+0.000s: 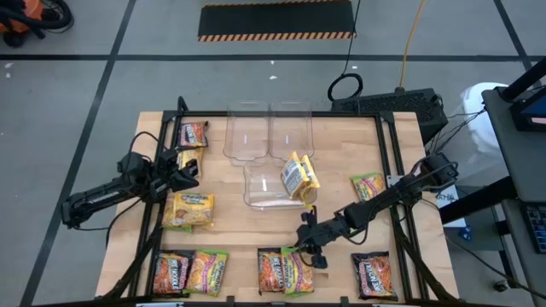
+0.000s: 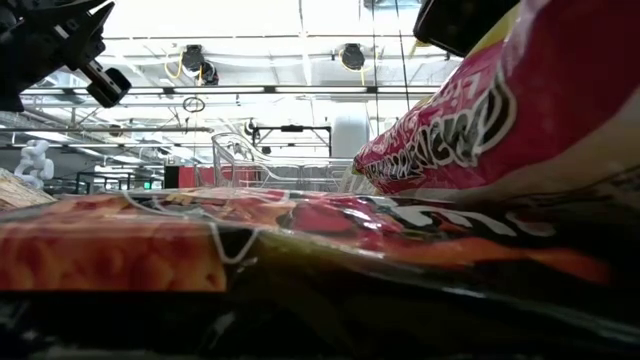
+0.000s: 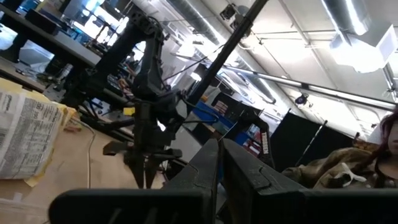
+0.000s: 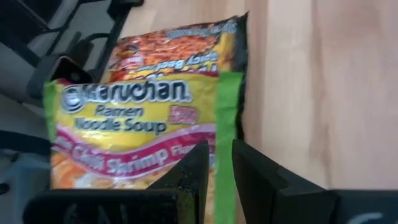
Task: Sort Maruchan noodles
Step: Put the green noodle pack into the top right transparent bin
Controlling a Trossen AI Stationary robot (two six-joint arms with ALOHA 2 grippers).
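Maruchan noodle packets lie spread on the wooden table (image 1: 341, 153). A lime-green Chili Shrimp packet (image 4: 137, 124) rests partly on an orange-red one (image 4: 174, 46) at the near middle. My right gripper (image 4: 219, 162) stands over its green edge with a narrow gap between the fingers, seen from above in the high view (image 1: 309, 251). Yellow packets (image 1: 299, 175) stand tilted in a clear bin (image 1: 260, 192). My left gripper (image 1: 192, 168) is at the left side over a yellow packet (image 1: 193, 159). It is raised and shut on nothing (image 3: 219, 155). My right gripper slants down from the far right over the lime-green packet's edge (image 4: 227, 112). The fingertips overlap that edge in the wrist view. I cannot tell whether they touch it.
Two more clear bins (image 1: 246, 132) (image 1: 292, 128) stand at the far middle. Other packets lie at the far left (image 1: 194, 134), left (image 1: 189, 209), near left (image 1: 189, 271), right (image 1: 368, 185) and near right (image 1: 373, 273). Black rails (image 1: 394, 170) edge both sides of the table.
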